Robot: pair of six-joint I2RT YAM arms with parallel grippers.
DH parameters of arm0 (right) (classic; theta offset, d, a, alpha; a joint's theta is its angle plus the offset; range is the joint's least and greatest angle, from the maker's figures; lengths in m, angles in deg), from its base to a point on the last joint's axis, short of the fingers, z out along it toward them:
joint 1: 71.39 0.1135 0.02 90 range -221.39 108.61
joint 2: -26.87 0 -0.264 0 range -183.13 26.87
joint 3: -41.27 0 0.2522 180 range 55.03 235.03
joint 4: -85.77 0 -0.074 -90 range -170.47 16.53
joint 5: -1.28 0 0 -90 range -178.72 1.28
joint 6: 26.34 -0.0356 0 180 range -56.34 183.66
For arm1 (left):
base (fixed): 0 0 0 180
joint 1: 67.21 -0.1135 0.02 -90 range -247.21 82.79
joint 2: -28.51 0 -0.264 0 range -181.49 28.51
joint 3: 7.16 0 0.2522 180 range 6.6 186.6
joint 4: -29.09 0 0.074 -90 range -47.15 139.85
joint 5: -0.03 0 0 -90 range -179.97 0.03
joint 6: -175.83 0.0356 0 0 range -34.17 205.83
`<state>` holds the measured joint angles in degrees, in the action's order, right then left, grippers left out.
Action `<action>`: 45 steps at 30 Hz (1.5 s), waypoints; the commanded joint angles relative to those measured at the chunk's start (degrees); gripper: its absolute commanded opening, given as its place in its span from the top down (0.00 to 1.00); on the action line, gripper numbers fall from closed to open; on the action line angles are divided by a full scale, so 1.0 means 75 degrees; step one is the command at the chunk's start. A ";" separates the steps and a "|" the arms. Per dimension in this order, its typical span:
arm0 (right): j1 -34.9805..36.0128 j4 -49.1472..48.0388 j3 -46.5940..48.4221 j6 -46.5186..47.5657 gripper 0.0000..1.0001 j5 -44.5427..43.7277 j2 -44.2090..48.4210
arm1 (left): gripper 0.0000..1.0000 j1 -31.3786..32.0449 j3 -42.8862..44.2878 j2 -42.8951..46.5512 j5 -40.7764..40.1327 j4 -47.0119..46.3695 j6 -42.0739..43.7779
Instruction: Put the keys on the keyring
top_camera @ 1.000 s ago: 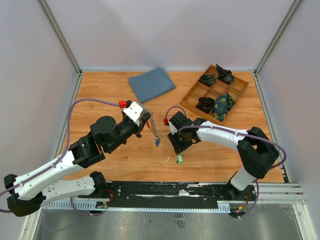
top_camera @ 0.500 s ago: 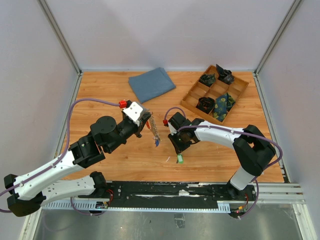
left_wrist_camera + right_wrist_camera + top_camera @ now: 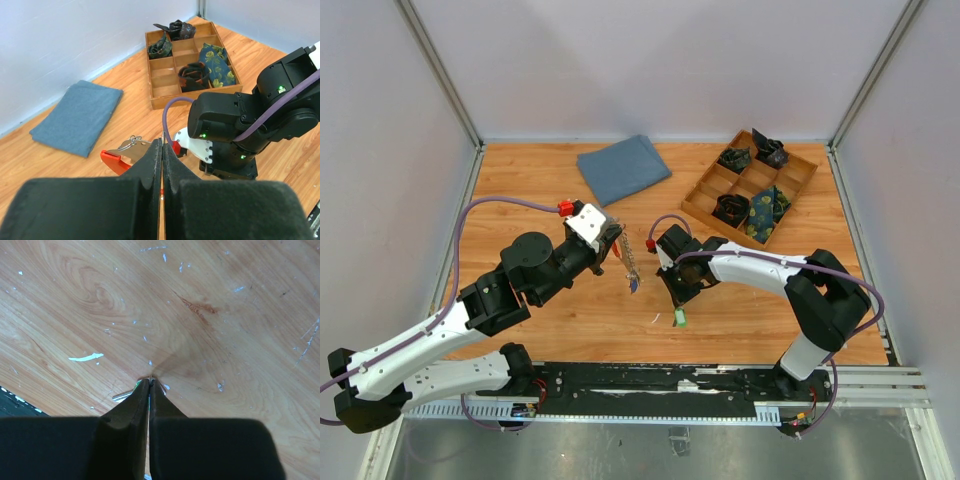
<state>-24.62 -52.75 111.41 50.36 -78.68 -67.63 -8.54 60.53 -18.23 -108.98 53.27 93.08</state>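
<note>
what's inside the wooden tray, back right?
In the wooden tray: four dark fabric bundles, including a navy bundle with yellow print. The remaining compartments show bare wood. Whatever lies beneath the bundles is covered.

Keys (image 3: 631, 268) between left end effector (image 3: 615, 244) and right end effector (image 3: 675, 300), above table (image 3: 550, 200).

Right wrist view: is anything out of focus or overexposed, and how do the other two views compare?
Right wrist: table sharp, right claw dark and soft-edged up close. Left wrist: left claw blurred likewise, tray and cloth crisp. Top: even light, soft shadows, no glare.
</note>
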 commanded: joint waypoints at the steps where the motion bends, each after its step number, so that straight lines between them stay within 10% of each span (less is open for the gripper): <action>1: 0.0063 0.0102 -0.0058 0.0043 0.99 -0.0061 0.0222 | 0.99 -0.0039 0.0040 0.0135 -0.0079 -0.0305 0.0027; 28: 0.0089 -0.2425 -0.0255 0.0232 0.99 0.0678 0.5391 | 0.99 -0.0033 0.0159 -0.0040 -0.0515 -0.0552 -0.0374; 45: 0.0565 -0.6606 -0.0410 -0.1354 0.99 0.0266 0.4942 | 0.99 -0.0033 0.0357 -0.0122 -0.0334 -0.0710 -0.0677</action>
<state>-21.70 -93.18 107.91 42.69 -74.86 -29.44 -8.54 60.82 -19.65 -111.32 52.50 89.32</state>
